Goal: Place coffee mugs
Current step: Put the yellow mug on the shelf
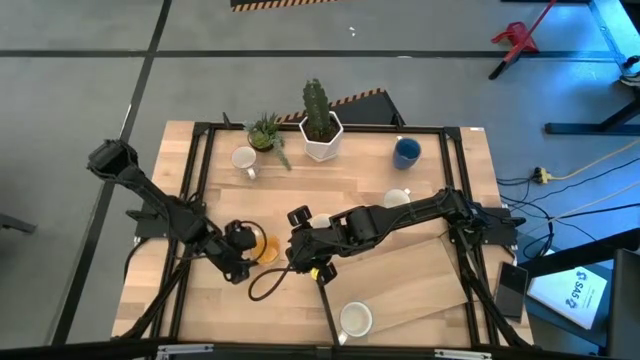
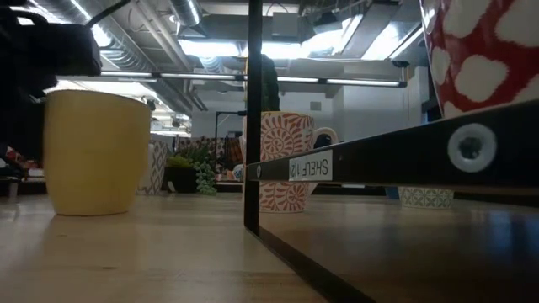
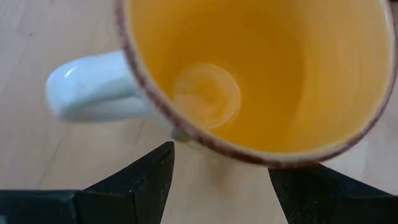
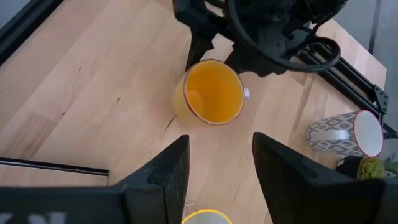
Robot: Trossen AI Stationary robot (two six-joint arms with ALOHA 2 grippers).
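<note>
Your left gripper (image 1: 243, 250), fingers spread wide, hovers at the glossy yellow-orange ceramic mug (image 1: 263, 244), centre-left of the high view; straddle its rim squarely. Right gripper (image 4: 219, 177) hangs close by, empty.

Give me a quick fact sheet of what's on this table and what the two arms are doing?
Table: wooden top in a black frame
Orange mug: upright, left of centre
Left gripper: open, fingers both on the near side of the orange mug, not closed on it
Right gripper: open, empty, pointed at the orange mug from close by
Blue mug: back right
White mugs: one back left, one at the front
Cactus pot: back centre
</note>
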